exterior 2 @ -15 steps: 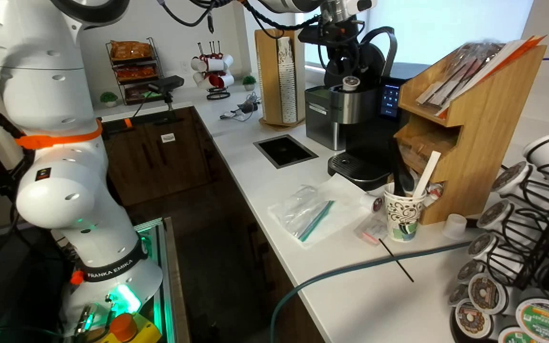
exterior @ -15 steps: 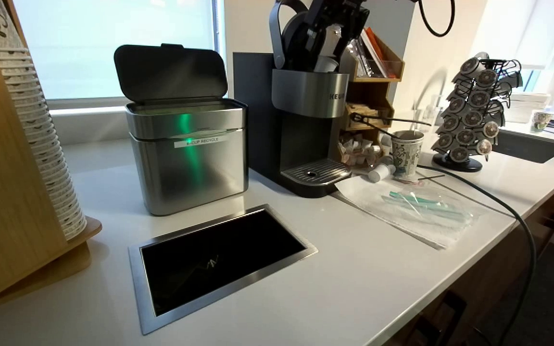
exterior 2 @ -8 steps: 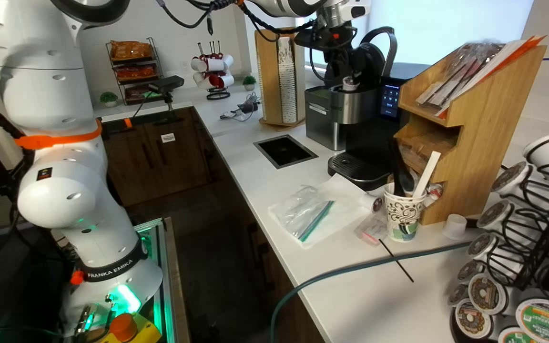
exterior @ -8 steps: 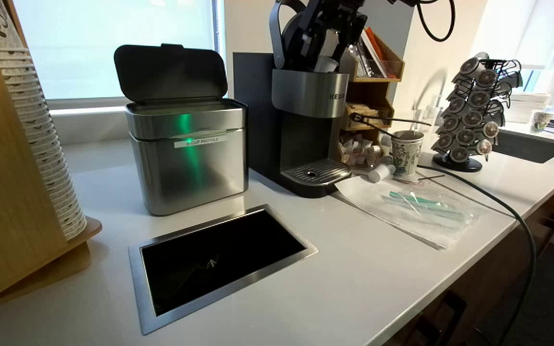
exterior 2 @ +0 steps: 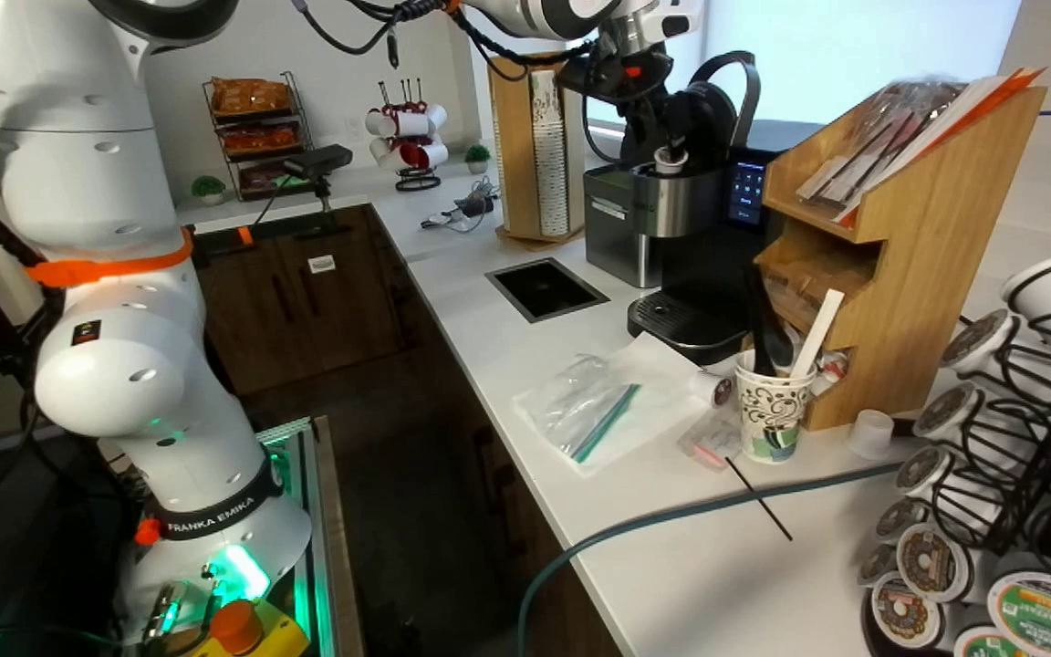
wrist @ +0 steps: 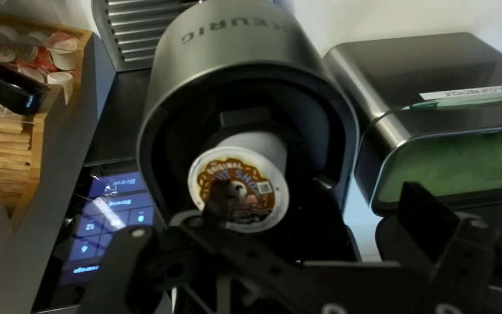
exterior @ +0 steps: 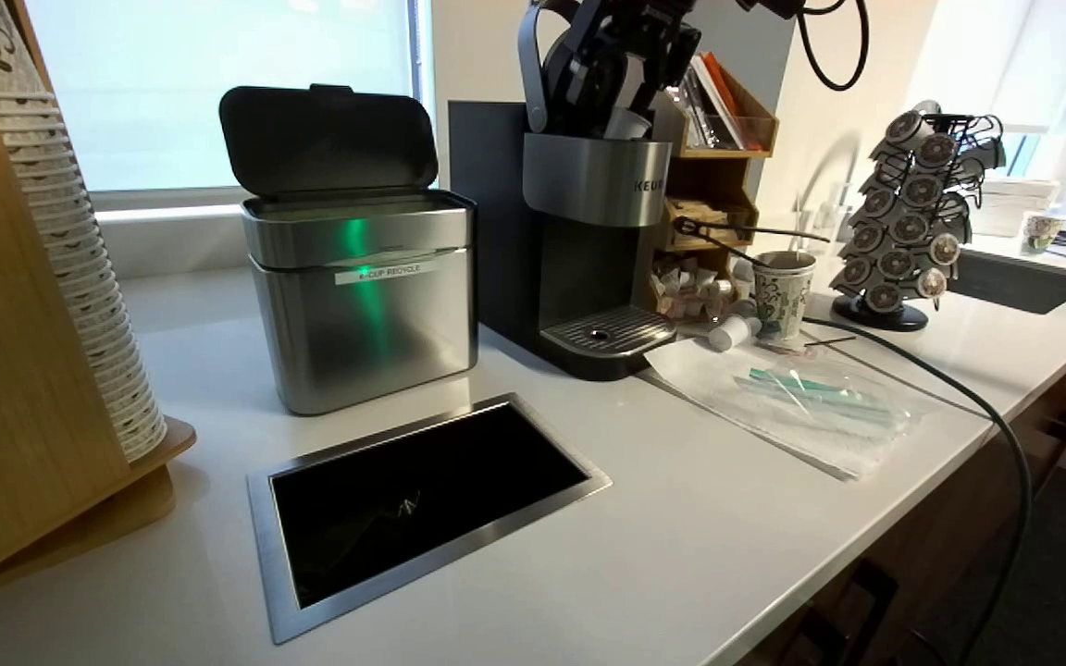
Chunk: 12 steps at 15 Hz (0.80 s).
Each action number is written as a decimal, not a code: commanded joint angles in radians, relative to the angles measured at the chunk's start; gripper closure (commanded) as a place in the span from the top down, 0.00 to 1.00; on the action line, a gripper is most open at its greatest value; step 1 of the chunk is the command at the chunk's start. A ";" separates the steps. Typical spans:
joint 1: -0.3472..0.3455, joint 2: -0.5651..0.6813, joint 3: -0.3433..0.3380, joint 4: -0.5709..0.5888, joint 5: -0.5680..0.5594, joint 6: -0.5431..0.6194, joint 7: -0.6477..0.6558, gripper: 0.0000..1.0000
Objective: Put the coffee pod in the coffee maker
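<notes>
The Robotiq gripper (wrist: pixel 316 196) stands with its two fingers (wrist: pixel 423 218) well apart and nothing clamped between them. The coffee pod (wrist: pixel 251 179), its printed lid reading "Original", sits tilted in the open top of the Keurig coffee maker (exterior: pixel 588 185), rising partly above it in both exterior views. In the wrist view the pod lies off to one side of the gap, behind a single fingertip (wrist: pixel 217 200); whether that tip touches the lid cannot be told. The pod's axis slants: lid turned toward the gripper, body running away toward the silver front band (wrist: pixel 233 48). Tipping it level and pressing it down probably comes next.
</notes>
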 commanded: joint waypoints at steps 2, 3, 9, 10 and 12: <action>-0.009 -0.009 0.014 -0.029 0.111 0.004 -0.031 1.00; -0.009 -0.010 0.014 -0.032 0.123 0.017 -0.038 1.00; -0.020 0.011 0.020 -0.012 0.199 0.023 -0.103 1.00; -0.021 0.015 0.024 -0.008 0.216 0.024 -0.129 1.00; -0.020 0.026 0.030 0.003 0.244 0.018 -0.173 1.00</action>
